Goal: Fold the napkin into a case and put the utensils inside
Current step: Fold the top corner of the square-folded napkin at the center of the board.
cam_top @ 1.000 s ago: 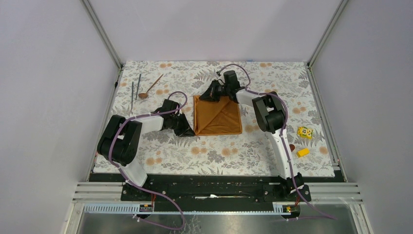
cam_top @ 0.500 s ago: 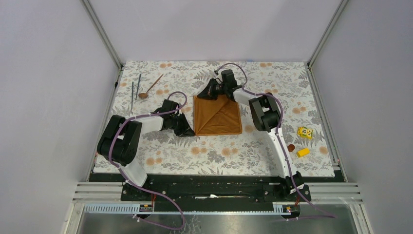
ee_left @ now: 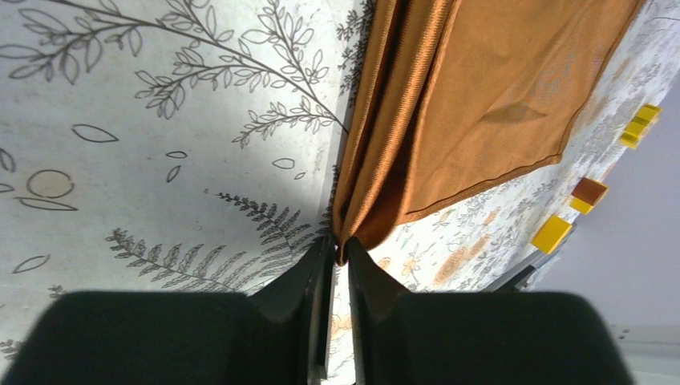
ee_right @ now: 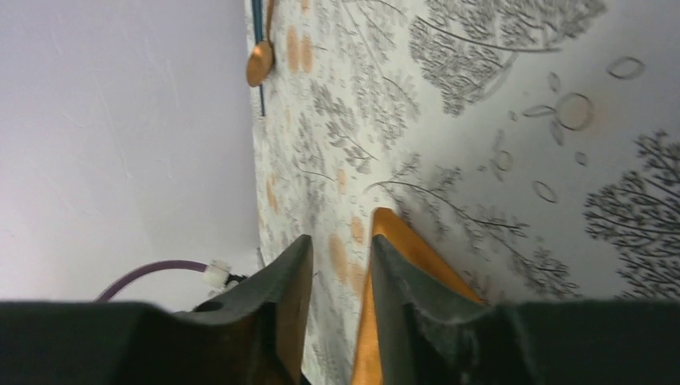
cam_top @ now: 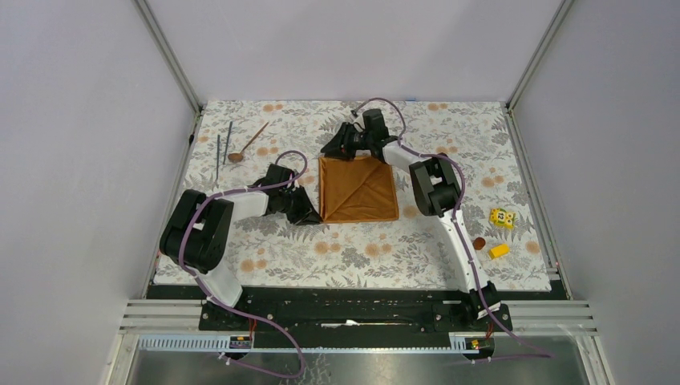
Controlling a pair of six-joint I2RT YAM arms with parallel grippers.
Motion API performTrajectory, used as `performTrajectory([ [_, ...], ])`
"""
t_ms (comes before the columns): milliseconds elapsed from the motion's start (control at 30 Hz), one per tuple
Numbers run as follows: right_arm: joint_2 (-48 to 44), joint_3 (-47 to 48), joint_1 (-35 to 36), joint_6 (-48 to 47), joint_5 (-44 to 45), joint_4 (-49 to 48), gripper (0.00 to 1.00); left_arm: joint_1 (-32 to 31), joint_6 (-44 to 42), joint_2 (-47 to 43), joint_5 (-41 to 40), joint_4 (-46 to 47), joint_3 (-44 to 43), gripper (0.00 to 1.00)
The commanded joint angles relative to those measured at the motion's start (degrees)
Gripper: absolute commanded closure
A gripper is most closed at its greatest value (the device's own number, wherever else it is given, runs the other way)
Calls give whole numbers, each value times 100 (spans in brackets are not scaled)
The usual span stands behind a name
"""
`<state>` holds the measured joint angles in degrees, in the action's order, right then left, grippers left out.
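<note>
The napkin (cam_top: 358,189) is lying folded mid-tablecloth (cam_top: 361,249). The left gripper (ee_left: 337,258) is pinching its near-left corner. The right gripper (ee_right: 338,261) is sitting at the far-left corner, grip unclear. The spoon (cam_top: 247,143), rods (cam_top: 223,148) and yellow blocks (cam_top: 501,217) are lying well apart.

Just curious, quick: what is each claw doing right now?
Left gripper: closed on the napkin.
Right gripper: cannot tell whether it grips the napkin.

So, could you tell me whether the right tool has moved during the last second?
Yes. In the top view the right tool has shifted slightly toward the far edge of the tablecloth.
</note>
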<state>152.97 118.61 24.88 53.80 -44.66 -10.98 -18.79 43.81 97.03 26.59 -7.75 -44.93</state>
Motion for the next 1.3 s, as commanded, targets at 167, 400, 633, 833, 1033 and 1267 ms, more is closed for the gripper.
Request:
performTrajectory([
  [167, -454, 1101, -64, -314, -550, 798, 46, 441, -53, -580, -485, -813, 290, 65],
  [400, -2504, -1408, -425, -2014, -123, 1843, 39, 486, -417, -1190, 179, -1218, -302, 49],
  [633, -3521, -3632, -1069, -1925, -203, 895, 40, 77, -716, -217, -295, -1051, -1900, 53],
  [833, -4352, -5036, -1134, -2039, 64, 804, 48, 82, -596, 894, -984, -1454, -2943, 50],
  [1033, -5084, -5957, -1135, -2497, 331, 1273, 48, 82, -348, 385, -1072, -650, -1579, 65],
  [1267, -5335, -6446, -1135, -2602, 287, 1155, 49, 63, -192, 342, -824, 50, -633, 64],
])
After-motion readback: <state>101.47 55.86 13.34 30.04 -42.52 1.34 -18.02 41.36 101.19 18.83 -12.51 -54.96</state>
